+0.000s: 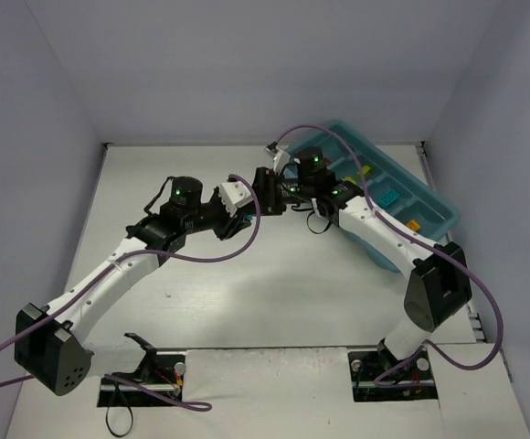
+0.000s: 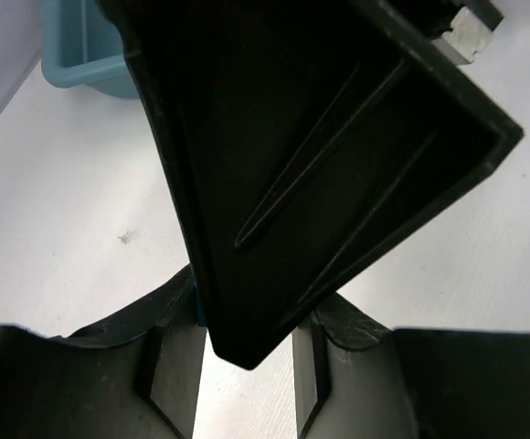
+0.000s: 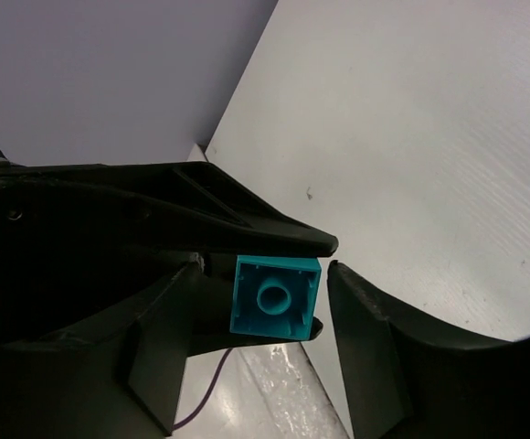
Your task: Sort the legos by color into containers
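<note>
A cyan brick (image 3: 274,297) hangs above the table, hollow underside toward the right wrist camera. My left gripper (image 1: 251,203) is shut on it; its two black fingers (image 3: 247,224) press it from above and below in the right wrist view. My right gripper (image 3: 260,272) is open, one jaw on each side of the brick, the right one almost touching. In the left wrist view, a right finger (image 2: 320,137) hides the brick except a cyan sliver (image 2: 196,314) between my left gripper's (image 2: 247,322) jaws. The teal tray (image 1: 434,203) lies at the far right.
The tray holds a yellow brick (image 1: 365,171), a cyan brick (image 1: 388,197) and an orange brick (image 1: 414,224) in separate compartments. The tray's corner shows in the left wrist view (image 2: 73,69). White walls enclose the table. Purple cables loop off both arms.
</note>
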You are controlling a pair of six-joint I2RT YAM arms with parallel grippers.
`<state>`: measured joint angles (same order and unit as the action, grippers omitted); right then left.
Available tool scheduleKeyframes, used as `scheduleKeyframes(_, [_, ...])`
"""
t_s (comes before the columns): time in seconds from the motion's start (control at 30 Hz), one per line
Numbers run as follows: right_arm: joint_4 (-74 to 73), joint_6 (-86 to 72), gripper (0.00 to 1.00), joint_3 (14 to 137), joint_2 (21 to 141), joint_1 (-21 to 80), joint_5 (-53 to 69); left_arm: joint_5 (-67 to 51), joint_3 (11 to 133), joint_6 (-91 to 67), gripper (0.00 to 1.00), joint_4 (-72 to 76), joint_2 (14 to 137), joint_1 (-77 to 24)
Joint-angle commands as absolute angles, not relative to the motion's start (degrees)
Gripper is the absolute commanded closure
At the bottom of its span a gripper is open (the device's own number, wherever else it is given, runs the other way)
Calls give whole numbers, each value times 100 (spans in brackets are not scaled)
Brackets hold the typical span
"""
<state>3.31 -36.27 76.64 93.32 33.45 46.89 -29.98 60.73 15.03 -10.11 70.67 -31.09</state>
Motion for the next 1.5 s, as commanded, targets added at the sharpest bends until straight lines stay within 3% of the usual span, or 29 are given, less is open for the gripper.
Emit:
scheduleKeyframes(0.0, [773,-3648,47,7875,9246,3384,4922,-2980,6434,1652,98,-747,7049,-3147])
scheduleKeyframes(0.13, [756,-3630,58,7752,9202,3384,4966,-2971,6451,1661,98,-738,7058,-3146])
scheduleKeyframes(0.23, [738,-3612,74,7699,9202,3384,4992,-2971,6469,1644,98,-729,7058,-3146])
scheduleKeyframes(0.27, [730,-3604,86,7691,9202,3384,4992,-2971,6469,1644,98,-729,7066,-3146])
scheduleKeyframes(0.37, [642,-3560,100,7699,9255,3375,4992,-2953,6469,1635,95,-721,7084,-3155])
scheduleKeyframes(0.47, [449,-3385,100,7717,9264,3358,4800,-2874,6460,1600,64,-721,7075,-3155])
scheduleKeyframes(0.5, [370,-3227,100,7734,9255,3331,4694,-2848,6434,1582,40,-729,7066,-3155])
scheduleKeyframes(0.53, [221,-3165,100,7734,9229,3201,4485,-2769,6416,1530,28,-738,7049,-3147])
scheduleKeyframes(0.63, [80,-2893,100,7664,9158,2719,4098,-2602,6294,1355,18,-721,6970,-3155])
scheduleKeyframes(0.73, [-175,-2541,100,7533,8983,2077,3334,-2251,6109,1047,16,-712,6856,-3146])
scheduleKeyframes(0.87, [-421,-1935,100,7427,8859,1530,1168,-1636,5775,511,15,-721,6540,-3138])
scheduleKeyframes(1.03, [-422,-1416,100,7409,9078,1073,-613,-810,5537,-473,15,-1220,6136,-3146])
scheduleKeyframes(1.17, [-369,-1441,100,7497,9412,477,-1028,-317,5467,-1027,15,-1792,5845,-3146])
scheduleKeyframes(1.37, [-369,-1643,92,7585,9905,53,-1125,429,5502,-1792,15,-2302,5581,-3138])
scheduleKeyframes(1.47, [-369,-1670,81,7524,10054,26,-1046,737,5642,-2074,15,-2775,5590,-3138])
